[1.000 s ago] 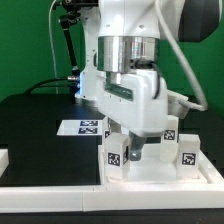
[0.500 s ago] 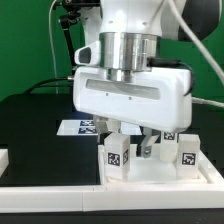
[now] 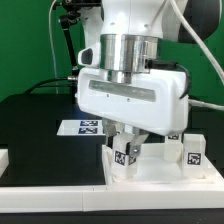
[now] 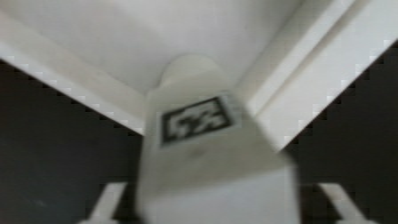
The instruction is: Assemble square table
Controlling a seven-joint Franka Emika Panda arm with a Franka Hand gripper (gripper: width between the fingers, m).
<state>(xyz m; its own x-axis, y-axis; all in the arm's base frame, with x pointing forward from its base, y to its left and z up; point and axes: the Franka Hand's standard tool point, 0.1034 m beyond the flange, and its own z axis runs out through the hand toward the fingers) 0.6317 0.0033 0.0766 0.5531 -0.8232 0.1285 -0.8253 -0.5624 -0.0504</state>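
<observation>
The square table's white panel [image 3: 160, 170] lies at the exterior view's right, and a corner of it [image 4: 107, 50] shows in the wrist view. A short white leg post with a black-and-white tag [image 3: 125, 153] stands upright on the panel's near left corner. My gripper [image 3: 128, 148] has come down over this post. In the wrist view the post [image 4: 199, 120] stands between my fingers [image 4: 111, 200], with a dark gap on each side. My gripper [image 4: 222, 198] is open around it. Another tagged leg post [image 3: 193, 152] stands at the panel's right.
The marker board [image 3: 85, 126] lies on the black table behind the panel. A long white border bar [image 3: 70, 197] runs along the front edge. A white block end [image 3: 3, 158] sits at the far left. A green wall stands behind.
My hand has turned about its axis over the panel. It now straddles the left leg post and partly hides the middle post seen earlier.
</observation>
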